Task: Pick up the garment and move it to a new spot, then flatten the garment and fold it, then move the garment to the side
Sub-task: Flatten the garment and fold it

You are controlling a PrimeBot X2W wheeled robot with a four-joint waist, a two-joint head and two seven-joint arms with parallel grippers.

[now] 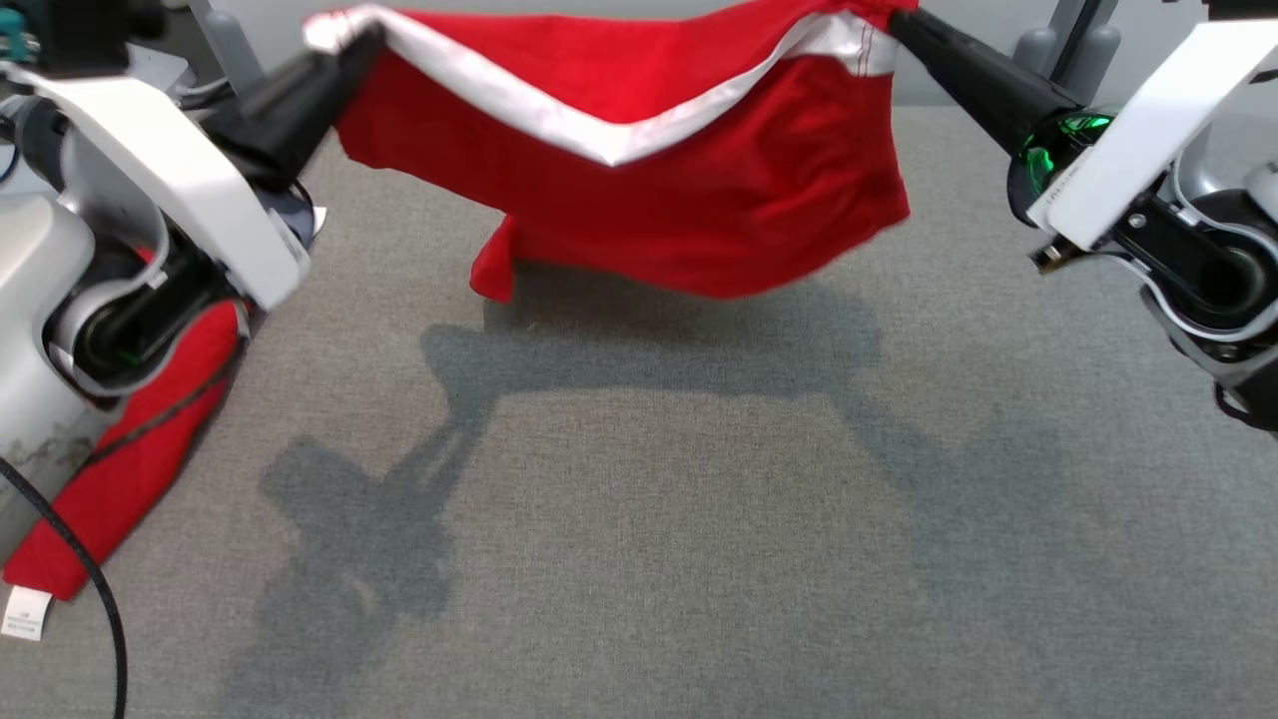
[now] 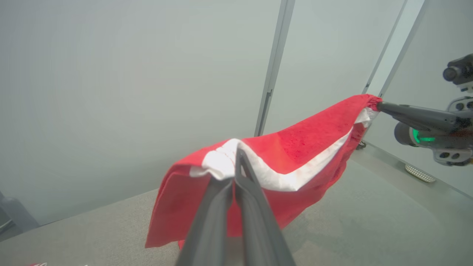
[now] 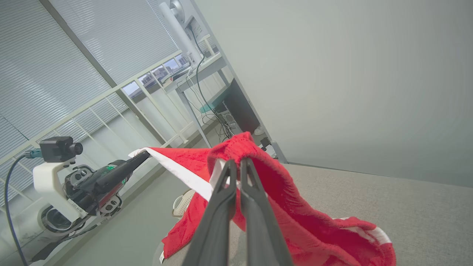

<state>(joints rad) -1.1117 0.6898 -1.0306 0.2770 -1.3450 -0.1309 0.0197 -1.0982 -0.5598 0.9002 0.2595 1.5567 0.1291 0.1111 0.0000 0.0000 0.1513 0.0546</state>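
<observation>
Head view, upper frame: garment pinched by left hand and right hand; best lowered taut, level onto counter.

The left hand rises from the bottom edge, its two dark fingers pressed together on the white band of the garment. The red cloth stretches up to the right, where the right hand pinches its far corner, a green light glowing on the wrist behind it. The cloth sags between them over the grey tabletop. A pale wall stands behind.
</observation>
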